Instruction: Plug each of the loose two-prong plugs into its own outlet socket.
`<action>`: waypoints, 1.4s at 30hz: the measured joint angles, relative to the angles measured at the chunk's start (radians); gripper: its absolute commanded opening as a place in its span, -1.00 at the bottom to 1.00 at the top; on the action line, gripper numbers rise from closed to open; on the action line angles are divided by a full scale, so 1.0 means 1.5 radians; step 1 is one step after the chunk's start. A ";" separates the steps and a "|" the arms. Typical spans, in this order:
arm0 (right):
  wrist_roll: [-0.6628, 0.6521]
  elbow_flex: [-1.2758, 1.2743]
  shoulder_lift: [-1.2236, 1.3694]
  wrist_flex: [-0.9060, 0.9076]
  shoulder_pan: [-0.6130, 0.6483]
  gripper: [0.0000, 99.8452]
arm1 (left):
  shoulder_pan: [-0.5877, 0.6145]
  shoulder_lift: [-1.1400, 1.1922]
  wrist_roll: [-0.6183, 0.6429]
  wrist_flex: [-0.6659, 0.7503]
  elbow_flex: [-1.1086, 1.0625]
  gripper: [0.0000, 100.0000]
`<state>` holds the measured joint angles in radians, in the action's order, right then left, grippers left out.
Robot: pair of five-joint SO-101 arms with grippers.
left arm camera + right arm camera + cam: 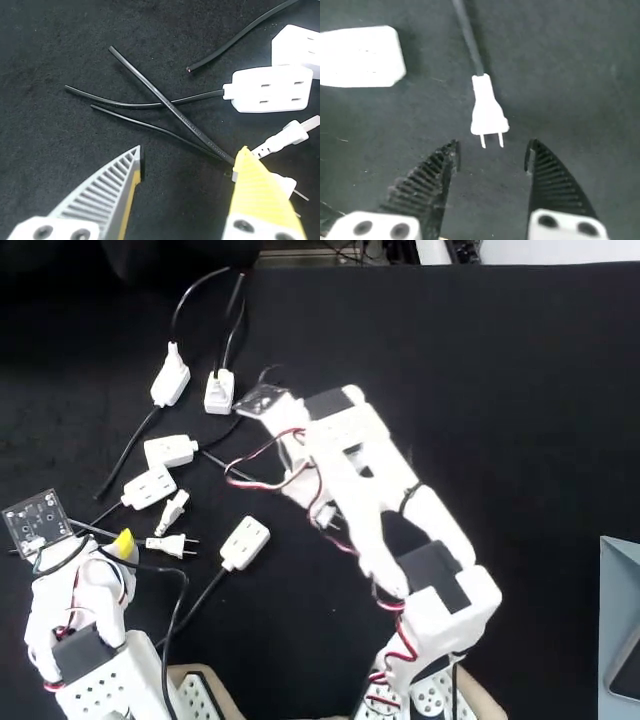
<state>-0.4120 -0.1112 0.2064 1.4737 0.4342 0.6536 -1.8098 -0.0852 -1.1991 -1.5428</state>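
The left claw (190, 150) hangs spread wide over the tabletop (520, 400) by its near left corner, gripping nothing. Its yellow finger (260, 192) covers part of one loose plug (290, 186), whose prongs poke out past it; I cannot tell whether the two touch. A second plug (292, 132) lies just beyond, tilted, beside a white outlet socket (270, 89) whose slots are bare. Thin black cords (182, 120) cross on the black surface between the two fingers. Seen from above, these plugs and sockets cluster toward the left edge. A lone socket (245, 543) lies apart from them, nearer the middle, between the arms. Two more white cord ends (170, 380) sit side by side toward the far edge.

The right claw (490, 150) is spread too, with nothing in it. A third plug (489, 112) lies flat straight ahead, its prongs aimed into the gap between the black fingers (427, 180), close to the tips but apart from them. Its dark cord (467, 35) runs away from the claw, and a white socket block (360, 56) rests near it to one side. The right arm (380, 500) stretches from the near edge toward the middle of the tabletop.
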 measured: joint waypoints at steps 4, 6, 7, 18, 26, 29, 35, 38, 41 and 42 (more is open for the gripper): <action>-0.002 0.005 0.025 0.001 -0.018 -0.59 | 0.000 0.000 0.000 0.000 0.000 -0.41; -0.010 0.007 0.056 -0.001 -0.023 -0.59 | 0.000 0.000 -0.013 0.000 0.000 -0.41; -0.012 0.009 0.073 -0.016 -0.023 -0.59 | 0.000 0.000 -0.018 0.000 0.000 -0.41; -0.014 0.012 0.143 -0.053 -0.019 -0.59 | 0.000 0.000 -0.025 0.000 0.000 -0.41; -0.012 0.011 0.144 -0.062 -0.002 -0.83 | 0.000 0.000 -0.025 0.000 0.000 -0.41; -0.013 0.011 0.144 -0.062 -0.002 -0.86 | 0.000 0.000 -0.025 0.000 0.000 -0.41; -0.013 0.011 0.144 -0.061 -0.001 -0.68 | 0.000 0.000 -0.025 0.000 0.000 -0.41; -0.013 0.017 0.144 -0.014 -0.001 -0.68 | 0.000 0.000 -0.025 0.000 0.000 -0.41; -0.013 0.043 0.143 0.037 -0.001 -0.68 | 0.000 0.000 -0.025 0.000 0.000 -0.41; -0.013 0.049 0.138 0.047 -0.001 -0.68 | 0.000 0.000 -0.027 0.000 0.000 -0.41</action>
<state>-0.4319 -0.0376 0.4135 1.5443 0.4327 0.6536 -1.8098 -0.1250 -1.1991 -1.5428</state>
